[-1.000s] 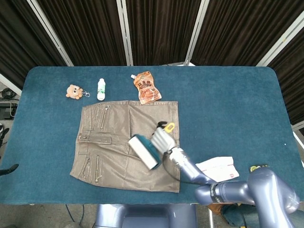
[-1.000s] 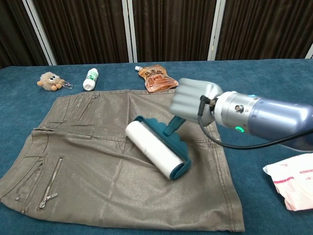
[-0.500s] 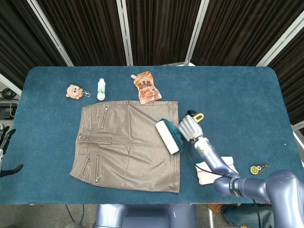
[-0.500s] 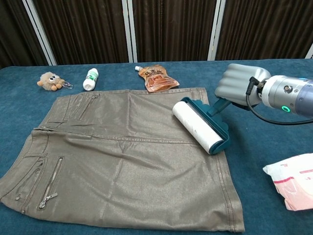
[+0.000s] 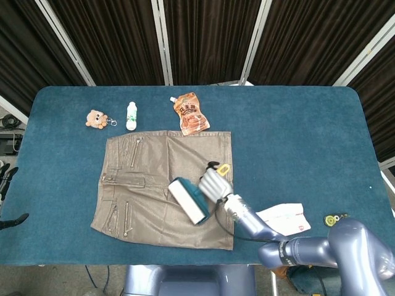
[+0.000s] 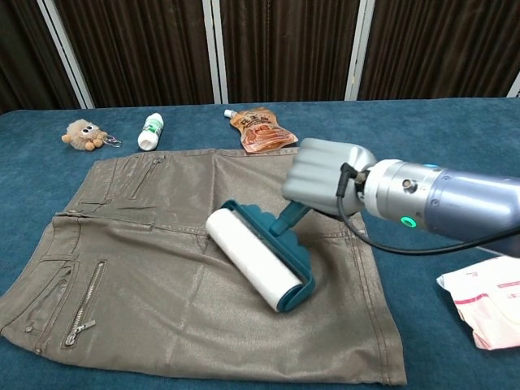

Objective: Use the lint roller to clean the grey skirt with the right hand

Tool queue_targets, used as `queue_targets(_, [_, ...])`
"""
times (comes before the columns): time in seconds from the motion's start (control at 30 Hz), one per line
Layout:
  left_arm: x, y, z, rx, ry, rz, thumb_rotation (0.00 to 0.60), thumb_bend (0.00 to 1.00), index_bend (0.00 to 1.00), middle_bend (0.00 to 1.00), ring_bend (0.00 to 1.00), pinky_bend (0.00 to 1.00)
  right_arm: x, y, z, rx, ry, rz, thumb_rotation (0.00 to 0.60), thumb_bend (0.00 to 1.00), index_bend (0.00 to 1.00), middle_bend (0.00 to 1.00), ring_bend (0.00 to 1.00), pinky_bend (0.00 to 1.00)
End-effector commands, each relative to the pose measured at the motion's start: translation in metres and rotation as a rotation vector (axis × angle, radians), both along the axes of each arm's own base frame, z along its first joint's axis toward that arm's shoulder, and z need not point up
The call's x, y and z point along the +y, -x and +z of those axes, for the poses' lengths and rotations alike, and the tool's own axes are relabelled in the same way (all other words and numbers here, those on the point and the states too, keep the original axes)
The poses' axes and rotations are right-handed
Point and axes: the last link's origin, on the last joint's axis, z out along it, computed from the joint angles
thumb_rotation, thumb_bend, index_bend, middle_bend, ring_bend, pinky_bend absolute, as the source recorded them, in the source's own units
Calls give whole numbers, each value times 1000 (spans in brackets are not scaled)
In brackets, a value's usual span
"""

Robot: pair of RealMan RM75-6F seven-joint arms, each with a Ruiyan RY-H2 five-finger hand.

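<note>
The grey skirt (image 5: 157, 179) (image 6: 162, 244) lies flat on the blue table, waistband to the left. My right hand (image 5: 214, 184) (image 6: 325, 177) grips the teal handle of the lint roller (image 5: 188, 198) (image 6: 256, 258). The roller's white drum rests on the skirt's right half, below its middle. The hand hovers just over the skirt's right part, fingers wrapped around the handle. Of my left hand (image 5: 5, 179) only dark fingertips show at the far left edge of the head view, off the table.
Beyond the skirt lie a brown pouch (image 5: 191, 113) (image 6: 262, 127), a small white bottle (image 5: 131, 115) (image 6: 150, 132) and a plush toy keychain (image 5: 95, 118) (image 6: 82, 134). A white and pink packet (image 5: 284, 218) (image 6: 486, 301) sits right of the skirt. A small yellow item (image 5: 334, 219) lies further right.
My right hand has swept the roller from the skirt's right edge back leftward and toward me onto the fabric, after rolling it out to that edge before.
</note>
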Motion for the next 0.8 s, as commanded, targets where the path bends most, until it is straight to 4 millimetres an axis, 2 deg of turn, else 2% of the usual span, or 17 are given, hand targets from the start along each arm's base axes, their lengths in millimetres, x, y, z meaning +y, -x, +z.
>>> queue_targets(0.03, [0, 0, 0, -1, -1, 1, 600, 15, 0, 0, 0, 0, 15, -20, -15, -16, -36, 17, 600, 1000, 506, 569, 469, 386])
queue_targets(0.17, [-1, 2, 1, -2, -2, 3, 600, 15, 0, 0, 0, 0, 25, -33, -25, -30, -47, 15, 600, 1000, 506, 569, 468, 386])
queue_targets(0.3, [-2, 2, 3, -4, -3, 3, 600, 16, 0, 0, 0, 0, 21, -33, -24, -24, -16, 11, 600, 1000, 506, 569, 469, 386])
queue_targets(0.43, [-2, 3, 4, -10, -7, 6, 600, 16, 0, 0, 0, 0, 1, -7, -3, 12, 53, -21, 600, 1000, 505, 569, 468, 386])
queue_targets(0.7, [-5, -2, 3, -11, -3, -11, 600, 15, 0, 0, 0, 0, -33, 72, 43, 86, 156, -138, 600, 1000, 506, 569, 468, 386])
queue_targets(0.8, [-4, -2, 2, -10, 0, -10, 600, 15, 0, 0, 0, 0, -40, 91, 53, 100, 181, -173, 600, 1000, 506, 569, 469, 385])
